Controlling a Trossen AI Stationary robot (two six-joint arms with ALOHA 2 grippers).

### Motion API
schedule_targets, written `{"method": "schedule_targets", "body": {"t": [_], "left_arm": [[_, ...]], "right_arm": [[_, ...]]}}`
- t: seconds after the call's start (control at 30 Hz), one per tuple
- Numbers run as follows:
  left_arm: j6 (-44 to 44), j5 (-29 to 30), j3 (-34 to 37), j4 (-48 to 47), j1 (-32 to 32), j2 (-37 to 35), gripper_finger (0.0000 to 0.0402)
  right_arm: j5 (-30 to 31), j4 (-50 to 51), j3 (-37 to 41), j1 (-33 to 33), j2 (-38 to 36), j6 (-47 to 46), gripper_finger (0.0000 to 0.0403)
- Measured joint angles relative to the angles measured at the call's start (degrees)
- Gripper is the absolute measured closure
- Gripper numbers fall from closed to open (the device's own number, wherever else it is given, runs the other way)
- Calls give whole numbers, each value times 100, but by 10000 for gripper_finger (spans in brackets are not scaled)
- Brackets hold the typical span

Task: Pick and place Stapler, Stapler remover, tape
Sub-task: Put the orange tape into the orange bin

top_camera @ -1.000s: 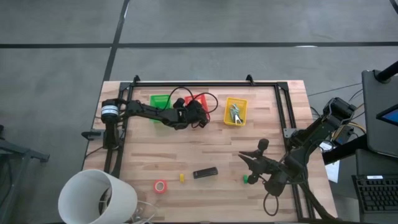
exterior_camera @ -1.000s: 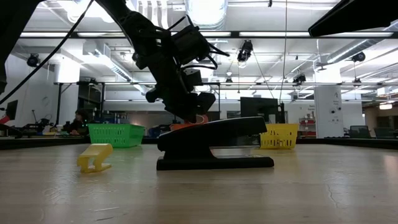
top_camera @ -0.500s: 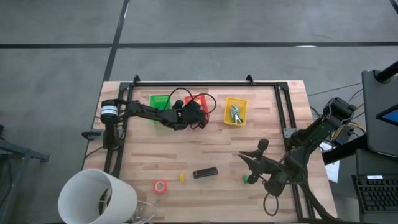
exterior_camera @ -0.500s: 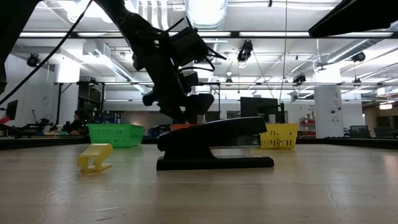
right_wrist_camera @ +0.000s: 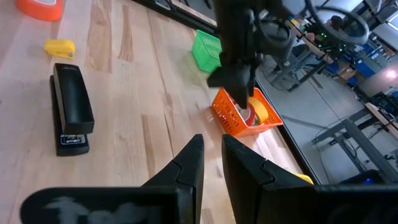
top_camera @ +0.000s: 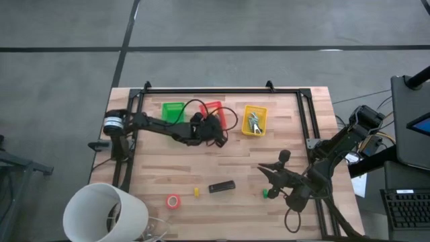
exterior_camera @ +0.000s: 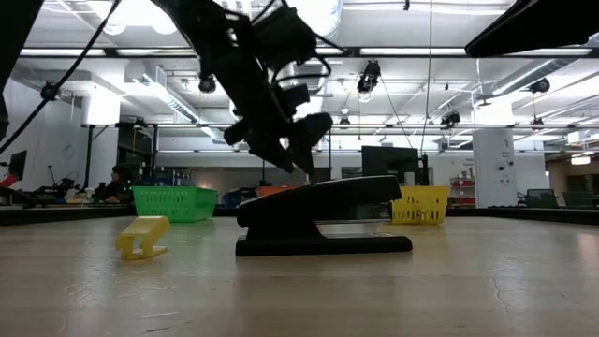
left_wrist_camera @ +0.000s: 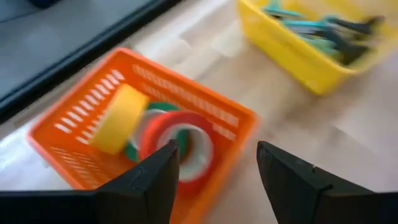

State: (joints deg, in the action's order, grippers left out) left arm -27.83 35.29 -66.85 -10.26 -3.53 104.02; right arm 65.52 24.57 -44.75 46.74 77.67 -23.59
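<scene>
The black stapler lies flat near the table's near edge, large in the low view. One red-orange tape roll lies flat to its left. An orange basket holds a yellow tape roll, a red one and a green one, leaning on each other. Stapler removers lie in the yellow basket. My left gripper hangs open just on the near side of the orange basket, holding nothing. My right gripper is shut and waits at the near right.
A green basket stands left of the orange one at the far side. A small yellow block and a green block lie near the stapler. A white round object sticks in at the near left corner. A black frame rims the table.
My left gripper has opened over the orange basket, risen, and drawn back a little toward the near edge. The red roll it was holding now lies in the basket.
</scene>
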Motion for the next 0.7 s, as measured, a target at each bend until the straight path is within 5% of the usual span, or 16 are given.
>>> {"method": "schedule_targets", "body": {"t": [0.57,0.7], "left_arm": [[-50,-139,11,-1419,1284,-475,188],[-76,-623,11,-1721,1554,-476,188]], "right_arm": [[-7,-12,15,0,0,-4,351],[-7,-14,20,0,0,-4,351]]}}
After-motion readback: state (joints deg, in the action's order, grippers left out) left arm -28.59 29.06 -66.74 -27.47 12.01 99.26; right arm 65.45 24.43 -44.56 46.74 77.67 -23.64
